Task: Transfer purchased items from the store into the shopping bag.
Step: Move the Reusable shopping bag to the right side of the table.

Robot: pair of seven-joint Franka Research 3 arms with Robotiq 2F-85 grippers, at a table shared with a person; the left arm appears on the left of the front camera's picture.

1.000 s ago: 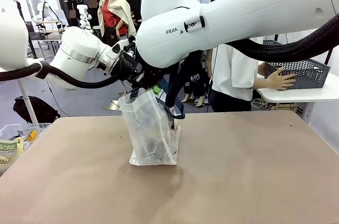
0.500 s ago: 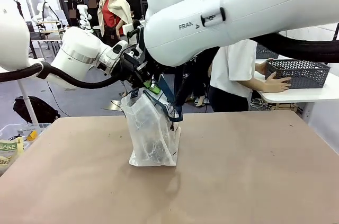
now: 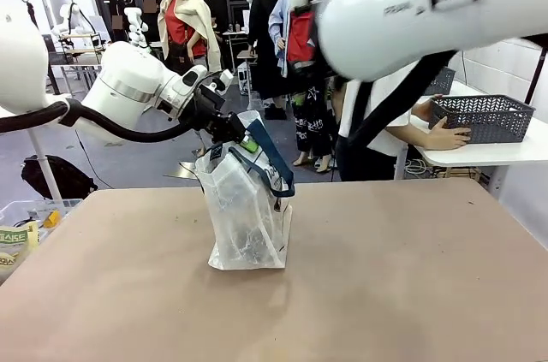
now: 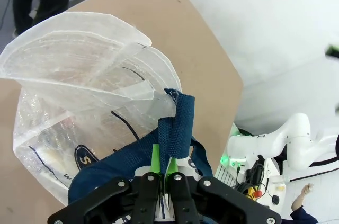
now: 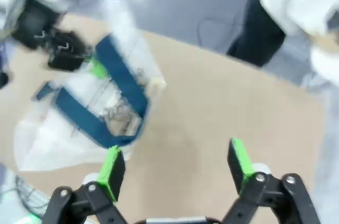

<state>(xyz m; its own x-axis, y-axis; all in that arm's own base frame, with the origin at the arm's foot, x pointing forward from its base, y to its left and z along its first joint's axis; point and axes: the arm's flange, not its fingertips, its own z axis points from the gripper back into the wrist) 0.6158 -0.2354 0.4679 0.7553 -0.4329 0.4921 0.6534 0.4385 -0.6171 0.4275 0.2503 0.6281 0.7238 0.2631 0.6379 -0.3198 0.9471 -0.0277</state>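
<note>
right arm [image 3: 411, 11] now lifted off shopping bag [image 3: 244, 216], jaws wide; left jaws pinching navy handle [image 4: 177, 128]

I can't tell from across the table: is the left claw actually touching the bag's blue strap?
Touching. In the left wrist view the left gripper has its green pads pinched shut on the blue strap of the shopping bag.

I can't make out the purchased items [image 3: 248, 238] through the shopping bag's [image 3: 242, 212] cloudy plastic. My right wrist view is motion-blurred, and the bag's lettering [image 4: 85, 156] is half-hidden by a strap.
</note>
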